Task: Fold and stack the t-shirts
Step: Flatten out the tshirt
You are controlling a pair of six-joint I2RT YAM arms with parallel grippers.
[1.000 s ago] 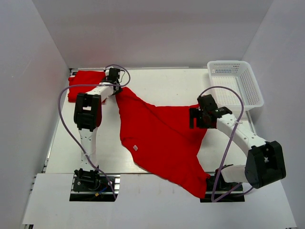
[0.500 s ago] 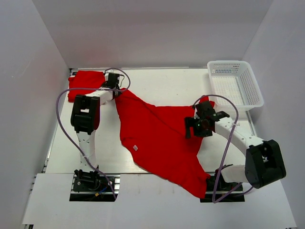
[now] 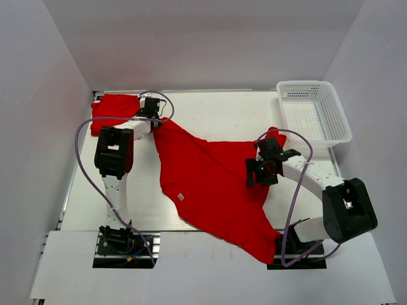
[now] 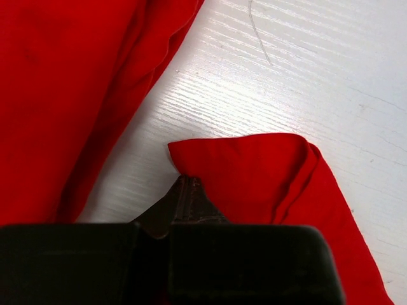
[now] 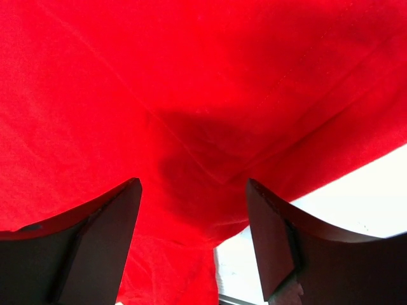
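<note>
A red t-shirt (image 3: 213, 184) lies spread and crumpled across the table, one corner hanging over the near edge. My left gripper (image 3: 154, 121) is shut on the shirt's far-left corner (image 4: 254, 168), next to a folded red t-shirt (image 3: 113, 111) at the back left, which also shows in the left wrist view (image 4: 70, 95). My right gripper (image 3: 257, 171) is open and hovers low over the shirt's right part (image 5: 203, 108), with nothing between its fingers (image 5: 105, 229).
A white plastic basket (image 3: 313, 112) stands at the back right corner. White walls close in the table on three sides. Bare tabletop (image 3: 222, 114) lies between the folded shirt and the basket.
My right gripper has moved left and a little toward the near side, out over the red shirt. My left gripper has shifted slightly and still holds the corner.
</note>
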